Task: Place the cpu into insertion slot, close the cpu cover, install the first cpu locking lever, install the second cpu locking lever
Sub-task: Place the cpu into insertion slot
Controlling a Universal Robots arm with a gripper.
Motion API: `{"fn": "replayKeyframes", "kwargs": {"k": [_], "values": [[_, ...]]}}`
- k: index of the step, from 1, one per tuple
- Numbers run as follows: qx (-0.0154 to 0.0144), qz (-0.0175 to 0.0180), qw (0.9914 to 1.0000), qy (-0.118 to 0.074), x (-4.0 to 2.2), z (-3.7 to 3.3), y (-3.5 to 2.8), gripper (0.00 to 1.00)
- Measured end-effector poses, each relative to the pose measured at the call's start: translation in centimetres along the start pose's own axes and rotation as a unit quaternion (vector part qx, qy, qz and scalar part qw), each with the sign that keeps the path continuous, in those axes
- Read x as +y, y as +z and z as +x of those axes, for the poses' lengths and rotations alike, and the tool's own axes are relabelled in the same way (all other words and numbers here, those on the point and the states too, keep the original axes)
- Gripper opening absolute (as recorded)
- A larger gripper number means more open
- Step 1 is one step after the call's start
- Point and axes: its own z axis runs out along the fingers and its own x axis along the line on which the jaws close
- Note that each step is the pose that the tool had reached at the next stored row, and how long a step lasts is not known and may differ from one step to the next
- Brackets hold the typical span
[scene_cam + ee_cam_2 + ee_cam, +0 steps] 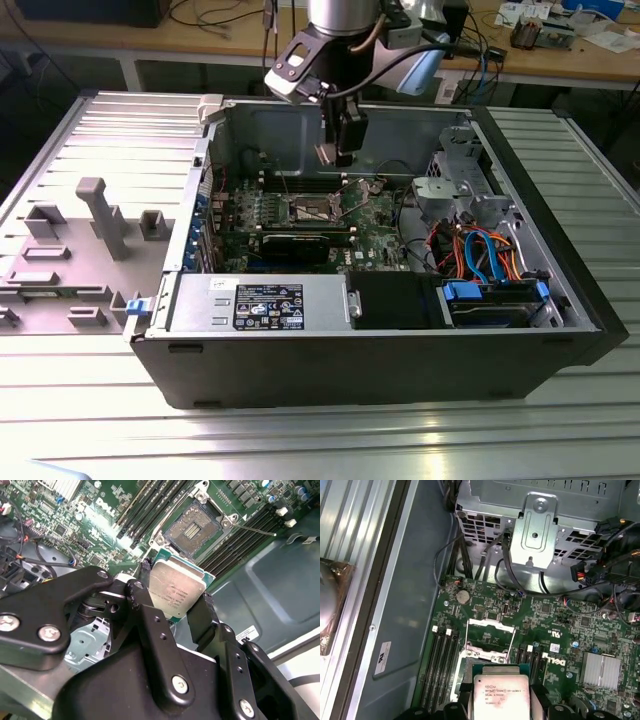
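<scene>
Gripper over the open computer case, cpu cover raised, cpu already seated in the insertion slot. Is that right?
No. The cpu is not seated: the gripper holds it above the bare insertion slot, as the second wrist view shows. The cpu cover is raised and the gripper is over the open computer case.

The cpu is cut off by the edge of the first wrist view, and it covers most of the insertion slot behind it. In the second wrist view the fingers hide 1 corner and parts of 2 sides of the cpu. In the exterior view the claw is too small for us to tell what it holds, and the arm runs off the top edge.
</scene>
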Motion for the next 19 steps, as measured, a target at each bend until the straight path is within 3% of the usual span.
{"fn": "replayKeyframes", "kwargs": {"k": [6,19], "values": [[-0.0002,0.0046,0.9999,0.013,-0.09,-0.01,0.68,0.55],[-0.0001,0.005,0.99989,0.014,-0.12,-0.01,0.96,0.55]]}}
